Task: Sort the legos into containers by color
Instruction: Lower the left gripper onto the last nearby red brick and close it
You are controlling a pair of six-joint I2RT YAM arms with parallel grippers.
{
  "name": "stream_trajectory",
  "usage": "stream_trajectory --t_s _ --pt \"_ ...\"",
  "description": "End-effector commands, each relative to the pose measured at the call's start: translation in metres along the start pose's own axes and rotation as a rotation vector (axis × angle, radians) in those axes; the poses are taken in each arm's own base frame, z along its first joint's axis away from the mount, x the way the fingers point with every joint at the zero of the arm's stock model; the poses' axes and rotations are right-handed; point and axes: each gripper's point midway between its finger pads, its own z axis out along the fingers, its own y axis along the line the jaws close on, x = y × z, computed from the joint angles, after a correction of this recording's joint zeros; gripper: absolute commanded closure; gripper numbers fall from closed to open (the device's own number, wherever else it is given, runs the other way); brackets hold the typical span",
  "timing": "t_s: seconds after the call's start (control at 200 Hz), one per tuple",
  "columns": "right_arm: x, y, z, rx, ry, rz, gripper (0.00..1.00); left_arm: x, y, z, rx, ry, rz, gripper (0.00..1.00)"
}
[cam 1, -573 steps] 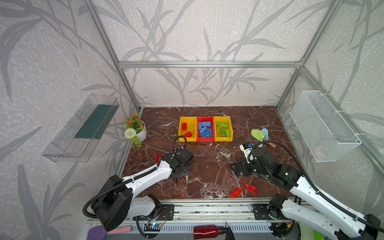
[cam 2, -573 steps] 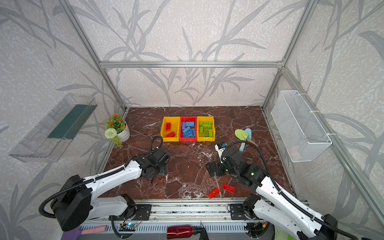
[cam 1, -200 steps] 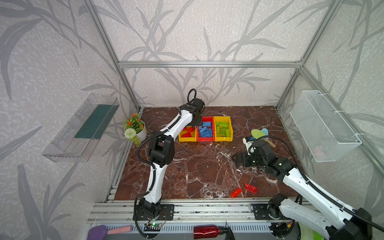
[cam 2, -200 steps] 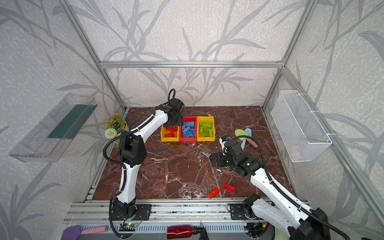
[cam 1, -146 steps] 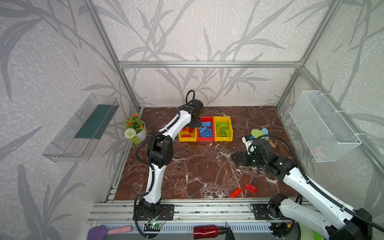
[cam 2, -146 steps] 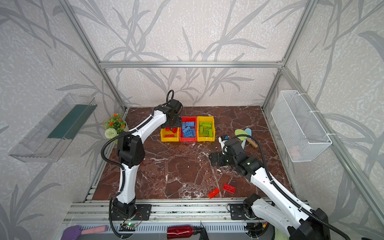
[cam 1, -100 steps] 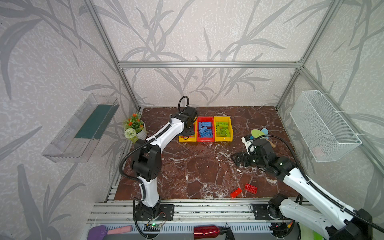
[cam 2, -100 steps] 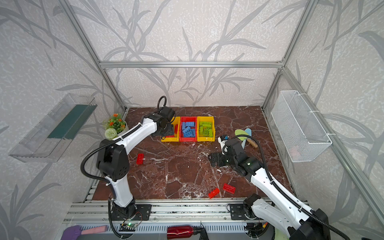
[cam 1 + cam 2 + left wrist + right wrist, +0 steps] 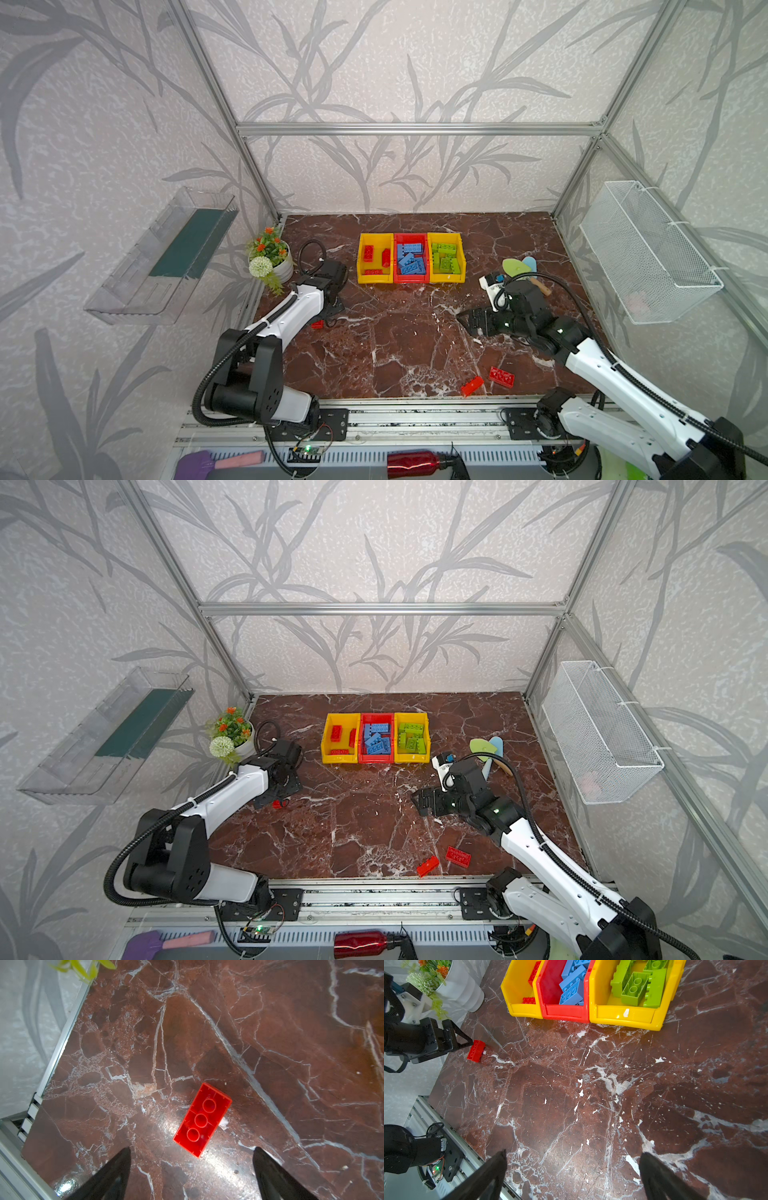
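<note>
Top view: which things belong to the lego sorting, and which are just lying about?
Job: left yellow bin, red bin, right yellow bin, left red brick, two front red bricks.
Lying about: flower pot, wire basket, clear tray, green and blue utensils.

On the table, the left bin, middle bin and right bin stand touching in a row at the back, each holding bricks. A potted plant stands to their left by the wall, with a lone brick further forward, and spatulas lie to the bins' right. Near the front edge, right of centre, an edge brick lies just beside a second brick.
</note>
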Motion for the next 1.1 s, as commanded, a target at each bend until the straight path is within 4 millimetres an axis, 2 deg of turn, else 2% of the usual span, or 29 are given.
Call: stream_trajectory --t_s 0.0,0.15,0.355,0.54,0.83,0.88,1.02,1.095 --pt "0.004 0.002 -0.006 -0.013 -0.006 0.001 0.01 -0.013 -0.005 0.005 0.042 -0.031 -0.062 0.09" --pt "0.007 -0.001 -0.013 0.009 -0.012 -0.011 0.01 -0.008 -0.014 0.027 0.078 0.037 -0.071 0.1" --pt "0.009 -0.005 -0.021 0.031 -0.021 -0.015 0.01 0.002 -0.021 0.044 0.088 0.095 -0.058 0.23" --pt "0.009 -0.006 -0.022 0.038 -0.023 -0.007 0.01 0.006 -0.025 0.048 0.098 0.119 -0.048 0.49" --pt "0.007 -0.007 -0.024 0.052 -0.022 -0.005 0.01 0.016 -0.031 0.058 0.107 0.165 -0.03 0.61" --pt "0.006 -0.008 -0.026 0.059 -0.027 -0.004 0.01 0.018 -0.034 0.059 0.117 0.173 -0.028 0.67" --pt "0.008 -0.008 -0.029 0.064 -0.026 0.003 0.01 0.015 -0.036 0.058 0.125 0.163 -0.031 0.77" --pt "0.009 -0.009 -0.029 0.065 -0.025 0.006 0.01 0.014 -0.037 0.057 0.129 0.167 -0.03 0.78"
